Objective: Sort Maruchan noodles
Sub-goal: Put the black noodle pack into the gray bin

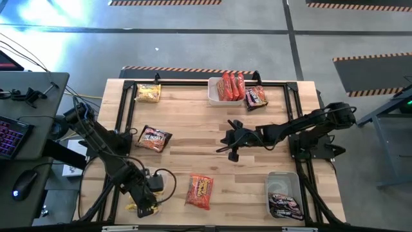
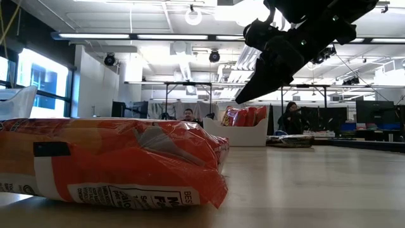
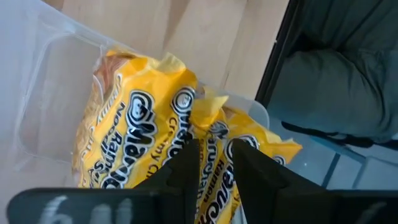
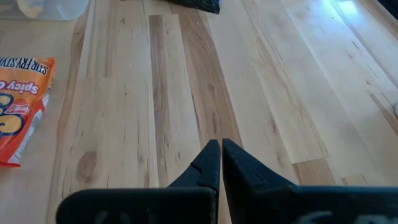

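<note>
Directly under left gripper (image 3: pixel 212 163): yellow noodle packets (image 3: pixel 143 137).

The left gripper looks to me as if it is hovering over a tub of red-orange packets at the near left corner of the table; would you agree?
Not quite: the packets are yellow. The left wrist view shows the left gripper just above yellow packets lying in a clear tub. The high view places it at the near left corner, as you said.
</note>
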Action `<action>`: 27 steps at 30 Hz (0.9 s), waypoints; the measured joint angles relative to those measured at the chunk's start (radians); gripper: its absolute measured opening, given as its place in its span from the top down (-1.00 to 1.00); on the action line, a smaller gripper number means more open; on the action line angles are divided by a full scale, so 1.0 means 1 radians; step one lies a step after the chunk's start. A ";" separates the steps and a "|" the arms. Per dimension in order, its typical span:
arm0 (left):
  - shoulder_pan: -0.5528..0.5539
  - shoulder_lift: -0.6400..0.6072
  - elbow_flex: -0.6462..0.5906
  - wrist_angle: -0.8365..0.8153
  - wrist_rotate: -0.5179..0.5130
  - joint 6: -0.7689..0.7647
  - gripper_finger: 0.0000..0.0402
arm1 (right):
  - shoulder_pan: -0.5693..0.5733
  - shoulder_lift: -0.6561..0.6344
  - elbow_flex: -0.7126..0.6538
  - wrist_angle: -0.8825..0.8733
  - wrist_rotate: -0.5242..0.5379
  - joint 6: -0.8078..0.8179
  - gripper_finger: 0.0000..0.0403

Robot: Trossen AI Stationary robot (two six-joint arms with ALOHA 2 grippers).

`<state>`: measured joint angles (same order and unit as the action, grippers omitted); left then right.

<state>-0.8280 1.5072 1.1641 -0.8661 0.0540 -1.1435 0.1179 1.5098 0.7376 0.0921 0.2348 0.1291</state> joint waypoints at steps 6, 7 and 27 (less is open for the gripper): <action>-0.004 -0.048 0.000 -0.003 -0.037 0.022 0.61 | 0.000 0.000 0.000 0.000 0.000 -0.007 1.00; -0.005 -0.063 0.000 -0.003 -0.063 0.028 0.63 | 0.000 0.000 0.000 0.000 0.000 -0.013 1.00; 0.474 -0.132 -0.214 0.034 -0.371 0.392 0.68 | 0.000 0.144 0.000 0.189 -0.013 -0.112 1.00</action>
<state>-0.3545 1.3750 0.9505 -0.8324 -0.3169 -0.7520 0.1177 1.6535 0.7372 0.2815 0.2220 0.0174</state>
